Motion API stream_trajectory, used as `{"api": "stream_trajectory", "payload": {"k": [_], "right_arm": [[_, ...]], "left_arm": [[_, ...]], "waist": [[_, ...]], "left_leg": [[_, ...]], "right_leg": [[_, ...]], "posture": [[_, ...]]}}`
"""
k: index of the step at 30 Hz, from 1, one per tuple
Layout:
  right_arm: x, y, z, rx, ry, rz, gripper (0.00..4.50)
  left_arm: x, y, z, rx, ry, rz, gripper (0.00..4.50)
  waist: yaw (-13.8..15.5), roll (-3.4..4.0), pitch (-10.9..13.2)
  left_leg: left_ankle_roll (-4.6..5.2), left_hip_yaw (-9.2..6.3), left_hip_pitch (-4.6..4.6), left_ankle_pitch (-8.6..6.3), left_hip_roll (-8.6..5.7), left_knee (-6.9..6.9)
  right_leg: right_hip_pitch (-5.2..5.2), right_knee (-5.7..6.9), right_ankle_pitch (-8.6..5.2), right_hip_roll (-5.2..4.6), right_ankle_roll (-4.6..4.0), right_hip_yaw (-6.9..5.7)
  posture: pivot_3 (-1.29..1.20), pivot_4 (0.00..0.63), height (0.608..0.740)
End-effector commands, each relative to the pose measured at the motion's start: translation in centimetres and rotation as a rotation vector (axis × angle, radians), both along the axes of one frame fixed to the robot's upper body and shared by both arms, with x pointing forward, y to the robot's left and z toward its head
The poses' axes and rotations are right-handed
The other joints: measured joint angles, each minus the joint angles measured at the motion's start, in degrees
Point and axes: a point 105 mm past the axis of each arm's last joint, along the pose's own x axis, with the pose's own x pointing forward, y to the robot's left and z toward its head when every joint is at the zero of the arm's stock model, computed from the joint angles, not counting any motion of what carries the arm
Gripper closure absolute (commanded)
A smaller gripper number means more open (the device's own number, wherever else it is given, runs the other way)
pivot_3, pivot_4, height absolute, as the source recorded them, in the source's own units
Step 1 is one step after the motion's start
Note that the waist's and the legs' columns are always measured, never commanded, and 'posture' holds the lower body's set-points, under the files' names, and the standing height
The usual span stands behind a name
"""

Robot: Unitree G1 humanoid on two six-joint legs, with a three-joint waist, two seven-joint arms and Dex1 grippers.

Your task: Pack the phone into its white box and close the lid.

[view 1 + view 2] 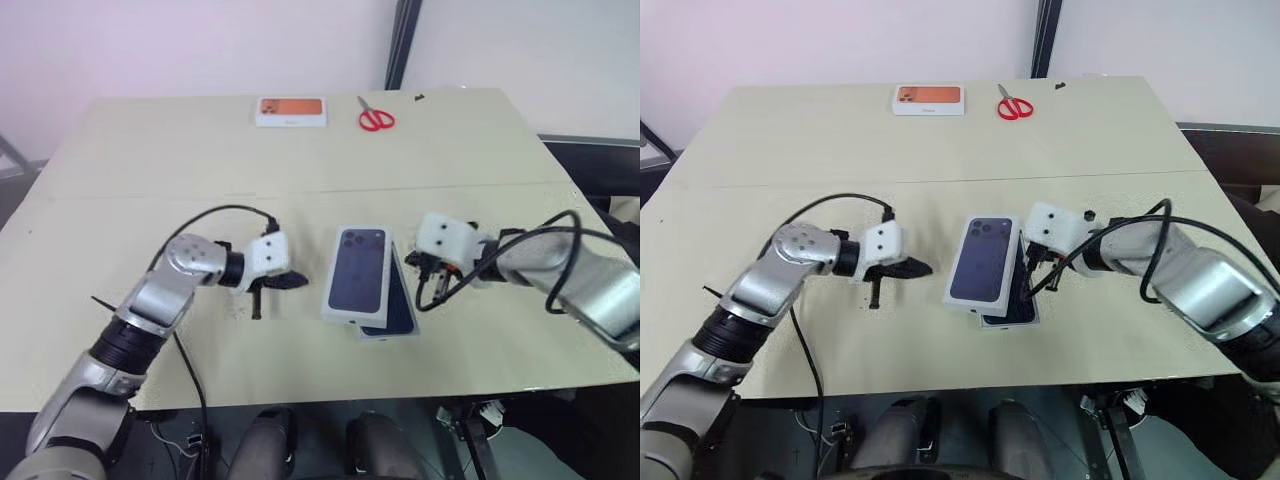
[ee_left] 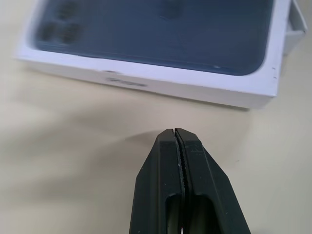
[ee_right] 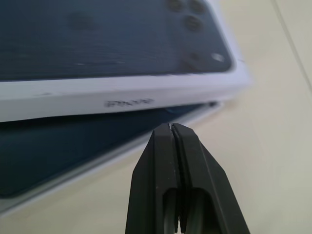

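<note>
At the lower middle of the frame, on the beige counter (image 1: 300, 190), I see the lid (image 1: 358, 270) lying skewed on top of the white box (image 1: 404, 333), its dark phone picture facing up. The phone (image 3: 53, 156) shows as a dark blue strip in the box under the lid's raised edge. I have my left gripper (image 1: 290, 281) just left of the lid, fingers pressed together on nothing, tip pointing at the lid's side wall. My right gripper (image 1: 1038, 268) sits close against the lid's right edge, also closed and empty. Far up the counter, in the upper middle, lie a white box with an orange picture (image 1: 291, 111) and red scissors (image 1: 376, 118), well apart from my arms.
</note>
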Motion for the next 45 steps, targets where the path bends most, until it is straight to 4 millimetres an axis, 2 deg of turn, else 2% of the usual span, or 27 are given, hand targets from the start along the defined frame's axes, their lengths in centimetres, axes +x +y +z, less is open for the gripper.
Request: {"api": "stream_trajectory", "payload": {"k": [1,6,11,22,26,35,45], "right_arm": [[-0.1,0.6,0.5,-0.025,-0.044,0.046,4.45],[-0.4,1.3,0.0,-0.021,-0.030,0.072,4.45],[-1.2,1.7,-0.1,-0.011,-0.012,0.103,4.45],[-4.3,0.8,0.0,-0.067,0.059,0.208,4.45],[-4.5,0.4,-0.4,-0.081,0.067,0.199,4.45],[-3.5,-0.7,-1.2,-0.116,0.045,0.134,4.45],[-3.1,-0.7,-1.1,-0.103,0.036,0.122,4.45]], "left_arm": [[0.0,-0.9,0.7,0.022,-0.052,-0.051,4.47],[0.1,-2.1,0.8,0.006,-0.066,-0.078,4.47],[-0.5,-3.6,1.9,-0.064,-0.087,-0.112,4.47],[-3.0,-6.4,3.1,-0.129,-0.076,-0.221,4.47],[-3.6,-6.6,2.7,-0.107,-0.066,-0.249,4.47],[-4.0,-6.4,2.1,-0.079,-0.041,-0.263,4.47],[-2.6,-6.2,1.9,-0.079,-0.063,-0.189,4.47]], "waist": [[0.0,0.00,0.0],[0.0,0.00,0.0],[0.0,0.00,0.0],[0.0,0.00,0.0],[0.0,0.00,0.0],[0.0,0.01,0.0],[0.0,0.00,0.0]], "left_leg": [[0.00,0.00,0.00,0.00,0.00,0.00],[-0.01,0.00,0.00,0.00,0.00,0.01],[-0.01,0.00,0.00,0.00,0.00,0.02],[-0.01,-0.01,0.01,0.00,0.00,0.02],[-0.01,-0.01,0.02,0.00,-0.01,0.04],[-0.01,-0.01,0.02,0.01,-0.01,0.04],[-0.01,-0.01,0.02,0.01,-0.01,0.05]], "right_leg": [[-0.01,0.00,0.00,0.00,0.00,0.01],[0.00,0.02,0.00,0.00,0.00,0.00],[-0.01,0.03,0.00,0.00,0.00,0.00],[0.02,0.05,0.00,0.01,0.00,-0.01],[0.04,0.05,0.00,0.01,0.00,-0.01],[0.03,0.08,0.00,0.01,0.00,0.00],[0.03,0.09,0.00,0.01,0.00,-0.01]], "posture": [[0.00,0.150,0.740],[0.00,0.150,0.740],[0.00,0.150,0.740],[0.00,0.150,0.740],[0.00,0.150,0.740],[0.00,0.150,0.740],[0.00,0.150,0.740]]}}
